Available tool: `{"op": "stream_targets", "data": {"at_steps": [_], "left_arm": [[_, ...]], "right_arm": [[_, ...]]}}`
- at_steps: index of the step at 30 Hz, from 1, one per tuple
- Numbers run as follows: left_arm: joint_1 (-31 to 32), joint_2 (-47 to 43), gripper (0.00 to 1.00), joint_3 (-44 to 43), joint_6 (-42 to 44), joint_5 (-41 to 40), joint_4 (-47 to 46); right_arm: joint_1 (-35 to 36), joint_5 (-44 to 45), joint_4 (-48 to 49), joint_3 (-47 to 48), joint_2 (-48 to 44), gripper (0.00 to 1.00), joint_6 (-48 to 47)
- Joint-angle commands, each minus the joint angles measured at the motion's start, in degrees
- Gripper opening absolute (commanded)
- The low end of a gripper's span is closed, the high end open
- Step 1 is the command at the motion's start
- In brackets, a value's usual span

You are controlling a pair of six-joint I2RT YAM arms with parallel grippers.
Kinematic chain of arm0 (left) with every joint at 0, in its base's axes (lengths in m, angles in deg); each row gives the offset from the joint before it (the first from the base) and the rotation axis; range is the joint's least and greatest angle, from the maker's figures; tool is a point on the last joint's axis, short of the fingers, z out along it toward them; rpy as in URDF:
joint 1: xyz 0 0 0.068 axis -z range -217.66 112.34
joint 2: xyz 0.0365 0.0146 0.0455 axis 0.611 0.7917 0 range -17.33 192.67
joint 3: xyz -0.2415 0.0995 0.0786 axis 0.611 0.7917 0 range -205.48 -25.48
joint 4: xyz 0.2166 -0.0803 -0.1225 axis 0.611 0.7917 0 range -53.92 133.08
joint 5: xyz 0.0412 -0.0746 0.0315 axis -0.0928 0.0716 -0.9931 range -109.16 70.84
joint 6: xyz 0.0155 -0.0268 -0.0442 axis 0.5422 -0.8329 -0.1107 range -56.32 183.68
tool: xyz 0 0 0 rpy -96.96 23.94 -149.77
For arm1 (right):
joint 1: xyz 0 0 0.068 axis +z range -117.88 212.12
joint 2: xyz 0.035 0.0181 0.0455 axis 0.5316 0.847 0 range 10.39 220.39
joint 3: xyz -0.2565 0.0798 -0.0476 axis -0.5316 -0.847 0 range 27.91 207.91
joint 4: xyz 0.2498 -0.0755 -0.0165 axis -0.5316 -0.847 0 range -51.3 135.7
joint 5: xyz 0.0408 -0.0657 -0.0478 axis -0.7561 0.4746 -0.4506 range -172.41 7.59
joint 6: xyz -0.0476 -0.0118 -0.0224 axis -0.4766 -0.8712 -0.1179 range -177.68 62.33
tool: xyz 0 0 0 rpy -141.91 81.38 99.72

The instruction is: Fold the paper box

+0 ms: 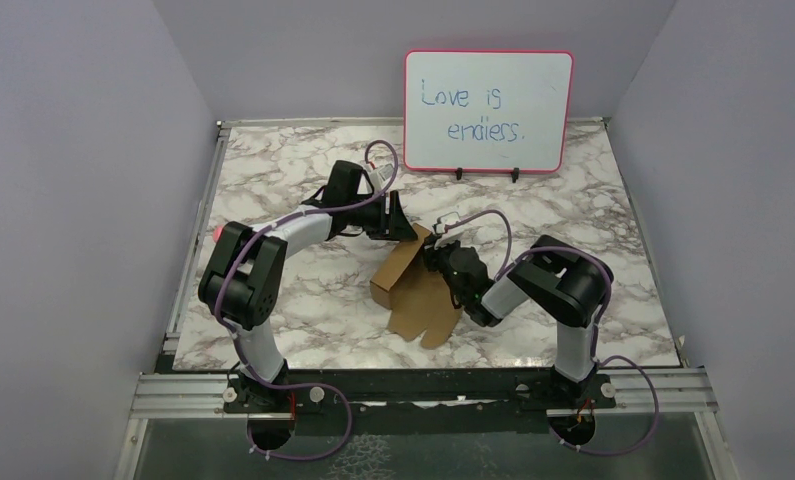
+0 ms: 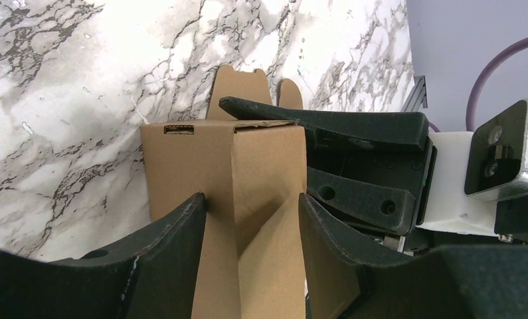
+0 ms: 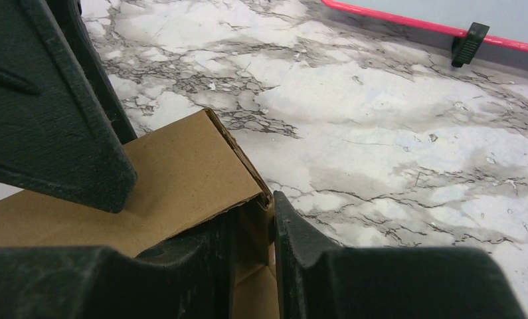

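Step in hand: forming the body of the paper box (image 1: 411, 288). It sits mid-counter between your two arms. One part is already raised into a rectangular sleeve, and the rounded flaps lie flat on the counter (image 1: 303, 170) on the near side. Your left gripper (image 2: 251, 197) is closed across the raised sleeve, one finger pressed to each side. Your right gripper (image 3: 253, 214) is opening around the top edge of a wall at the sleeve's corner, jaws nearly together with the cardboard between them. Judgement: roughly mid-task, since the walls are up but the flaps are not tucked. The next move likely calls for holding the sleeve square with the left while the right frees itself to bring a flap up and over. Ease the pinch gently, or the crease may spring open. Surface: white marble-pattern top, grey veining. Room: plain lavender walls (image 1: 73, 200), and a pink-framed whiteboard (image 1: 488, 110) standing at the far edge with handwriting on it.
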Motion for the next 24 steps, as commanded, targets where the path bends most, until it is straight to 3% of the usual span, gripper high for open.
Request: {"op": "stream_targets", "data": {"at_steps": [1, 11, 18, 24], "left_arm": [[2.64, -1.56, 0.53, 0.96, -3.51, 8.78, -1.26], [2.64, -2.49, 0.53, 1.24, -3.89, 9.13, -1.26], [2.64, -1.89, 0.53, 3.33, -9.06, 12.67, -8.47], [2.55, -2.19, 0.53, 1.75, -5.32, 9.77, -3.63]], "right_arm": [[0.45, 4.41, -0.41, 1.23, 1.85, 0.29, -0.02], [1.24, 8.17, 3.37, 0.22, 2.41, 0.30, -1.23], [1.32, 4.51, 5.22, -0.37, 2.98, 0.32, 0.31], [1.29, -1.17, 3.05, 0.57, 3.77, 0.45, 0.00]]}}
